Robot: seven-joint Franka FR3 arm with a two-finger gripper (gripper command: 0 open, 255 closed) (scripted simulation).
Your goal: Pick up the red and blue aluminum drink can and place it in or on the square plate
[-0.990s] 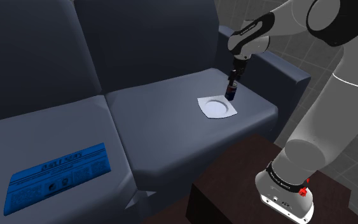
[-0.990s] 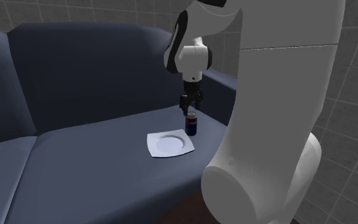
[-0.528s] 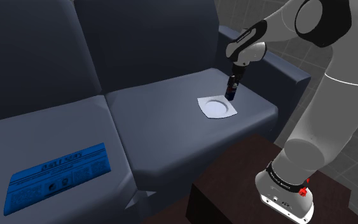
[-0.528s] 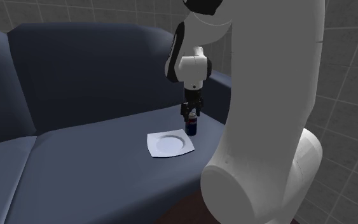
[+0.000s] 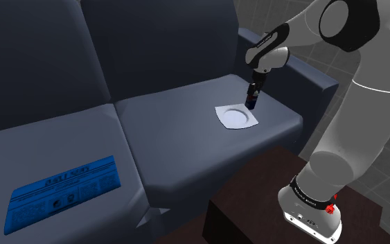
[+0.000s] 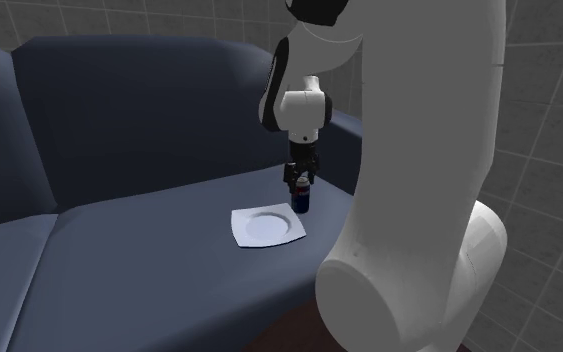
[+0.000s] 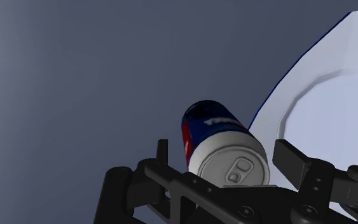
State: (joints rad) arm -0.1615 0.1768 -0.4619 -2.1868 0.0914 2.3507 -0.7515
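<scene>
Hand astride half-hidden can

On my screens I count one red and blue drink can, one white square plate and one blue printed paper. There is one dark blue sofa, on which I make out two seat cushions, two back cushions and one armrest, and there is one dark box serving as the stand. I am driving one white arm, which ends in one black claw with two fingers.
</scene>
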